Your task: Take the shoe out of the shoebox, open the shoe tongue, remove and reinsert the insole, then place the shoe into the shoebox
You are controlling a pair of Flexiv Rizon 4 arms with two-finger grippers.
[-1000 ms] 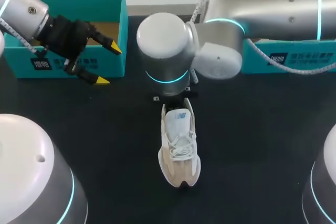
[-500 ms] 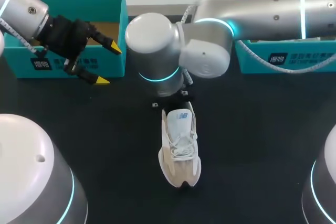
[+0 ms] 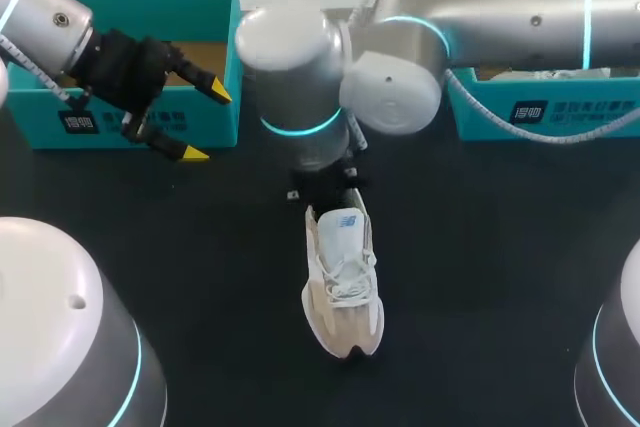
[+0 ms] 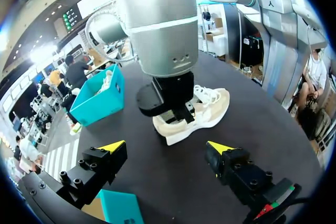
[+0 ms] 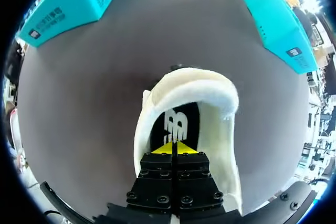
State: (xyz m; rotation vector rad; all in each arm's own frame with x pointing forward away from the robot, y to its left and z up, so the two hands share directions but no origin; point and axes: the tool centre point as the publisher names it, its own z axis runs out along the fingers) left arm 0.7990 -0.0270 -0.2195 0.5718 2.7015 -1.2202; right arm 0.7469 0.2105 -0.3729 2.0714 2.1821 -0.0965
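Note:
A white and beige shoe (image 3: pixel 343 282) lies on the black table, toe toward me; it also shows as the shoe (image 4: pixel 202 114) in the left wrist view. My right gripper (image 3: pixel 325 187) hangs over its heel. In the right wrist view the right gripper (image 5: pixel 173 148) is shut, tips together inside the shoe opening, over the black insole (image 5: pixel 176 121) and ringed by the padded collar (image 5: pixel 202 85). Whether it pinches anything I cannot tell. My left gripper (image 3: pixel 195 122) stands open by the open teal shoebox (image 3: pixel 215 57); the left gripper (image 4: pixel 167 146) holds nothing.
A second teal box (image 3: pixel 560 112) with contents sits at the back right, under my right arm. My right arm's big wrist joint (image 3: pixel 300 87) hides the table behind the shoe. Bare black table lies on both sides of the shoe.
My right arm has swung a little to the left and its gripper has come down at the shoe's heel. The shoe and my left arm have stayed put.

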